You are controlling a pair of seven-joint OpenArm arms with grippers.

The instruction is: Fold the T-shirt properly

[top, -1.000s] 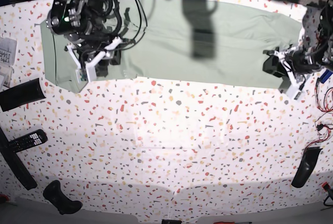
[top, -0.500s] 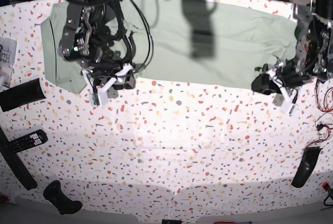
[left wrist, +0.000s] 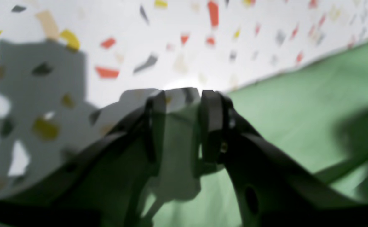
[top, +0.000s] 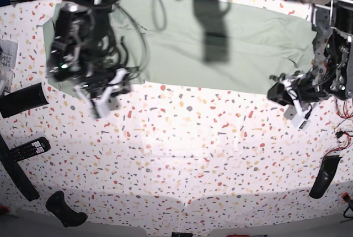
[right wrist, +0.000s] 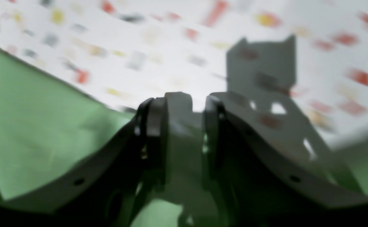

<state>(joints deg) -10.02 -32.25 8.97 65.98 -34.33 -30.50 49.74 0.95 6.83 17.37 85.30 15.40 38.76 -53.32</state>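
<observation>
As the base view shows it, the T-shirt (top: 220, 44) lies spread along the far edge of the speckled table (top: 182, 149), with the right gripper (top: 102, 96) at its near-left corner and the left gripper (top: 295, 104) at its near-right corner. In the left wrist view the jaws stand part open over the green cloth at the hem, and the right wrist view shows the same. Judged so, both corners are yet to be gripped; then they want carrying together, evenly, without slipping.
</observation>
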